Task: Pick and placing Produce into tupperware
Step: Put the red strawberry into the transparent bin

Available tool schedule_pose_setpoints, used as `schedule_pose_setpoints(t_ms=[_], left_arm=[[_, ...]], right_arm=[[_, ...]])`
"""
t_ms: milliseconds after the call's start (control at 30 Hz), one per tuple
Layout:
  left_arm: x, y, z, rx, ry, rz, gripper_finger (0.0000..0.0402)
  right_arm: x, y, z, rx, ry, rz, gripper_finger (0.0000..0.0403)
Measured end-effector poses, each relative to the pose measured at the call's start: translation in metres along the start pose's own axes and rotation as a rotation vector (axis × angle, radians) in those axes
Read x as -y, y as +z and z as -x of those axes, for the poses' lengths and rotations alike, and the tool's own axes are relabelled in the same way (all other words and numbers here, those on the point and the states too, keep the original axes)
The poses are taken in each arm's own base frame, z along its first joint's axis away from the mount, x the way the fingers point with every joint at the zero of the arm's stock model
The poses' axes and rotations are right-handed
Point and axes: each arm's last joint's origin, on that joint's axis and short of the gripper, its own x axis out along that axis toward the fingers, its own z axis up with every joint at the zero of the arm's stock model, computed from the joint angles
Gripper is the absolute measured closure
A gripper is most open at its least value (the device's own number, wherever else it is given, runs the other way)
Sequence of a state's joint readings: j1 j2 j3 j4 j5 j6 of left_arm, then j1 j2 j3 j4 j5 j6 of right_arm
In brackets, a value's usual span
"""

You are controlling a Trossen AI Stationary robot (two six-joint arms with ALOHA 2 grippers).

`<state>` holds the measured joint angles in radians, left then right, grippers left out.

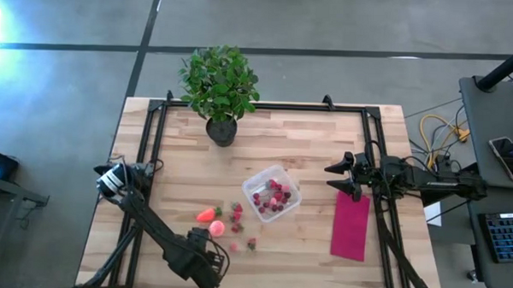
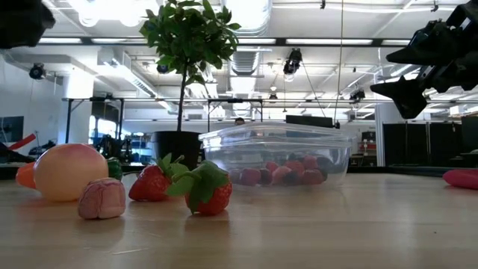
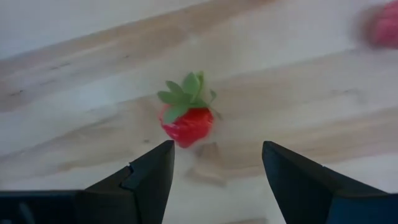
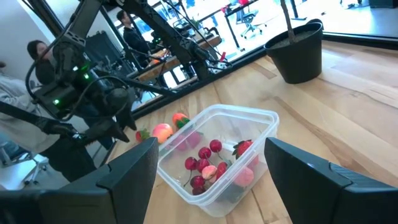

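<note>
The clear tupperware [image 1: 272, 194] stands mid-table with several red berries inside; it also shows in the right wrist view [image 4: 217, 155] and the low view [image 2: 280, 153]. Loose produce lies on the wood near it: an orange carrot [image 1: 207, 214], a round pink-orange fruit [image 1: 217, 228] and small red berries [image 1: 236, 214]. My left gripper [image 1: 217, 250] is open low over the table's near part; a small red strawberry with a green top [image 3: 185, 119] lies on the wood just ahead of its fingers [image 3: 217, 152], untouched. My right gripper [image 1: 334, 177] is open and empty, right of the tupperware.
A potted leafy plant [image 1: 220, 87] stands at the far edge. A flat magenta cloth [image 1: 350, 226] lies under and near my right gripper. Black frame rails [image 1: 154, 132] run along the table's left, right and far sides. People show in the room beyond the table [image 4: 37, 56].
</note>
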<state>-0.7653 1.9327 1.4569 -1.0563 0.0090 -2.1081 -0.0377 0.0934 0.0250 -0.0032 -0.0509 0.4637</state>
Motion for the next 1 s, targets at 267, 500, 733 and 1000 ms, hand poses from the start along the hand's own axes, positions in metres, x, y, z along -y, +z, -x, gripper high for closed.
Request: schedule_pose_setpoints(t_ms=[267, 500, 733, 1000], left_arm=[[-0.012, -0.003, -0.009, 0.022, 0.053, -0.024, 0.0174], [-0.014, -0.002, -0.021, 0.018, 0.031, -0.027, 0.0204], [-0.015, -0.001, -0.024, 0.044, 0.025, -0.024, 0.0244], [-0.015, -0.001, -0.026, 0.044, 0.007, -0.022, 0.0271]], right_arm=[[0.000, 0.000, 0.000, 0.000, 0.000, 0.000, 0.0117], [0.000, 0.000, 0.000, 0.000, -0.001, 0.000, 0.0117], [0.000, 0.000, 0.000, -0.001, -0.001, 0.000, 0.0117], [0.000, 0.000, 0.000, 0.000, -0.001, 0.000, 0.0117]])
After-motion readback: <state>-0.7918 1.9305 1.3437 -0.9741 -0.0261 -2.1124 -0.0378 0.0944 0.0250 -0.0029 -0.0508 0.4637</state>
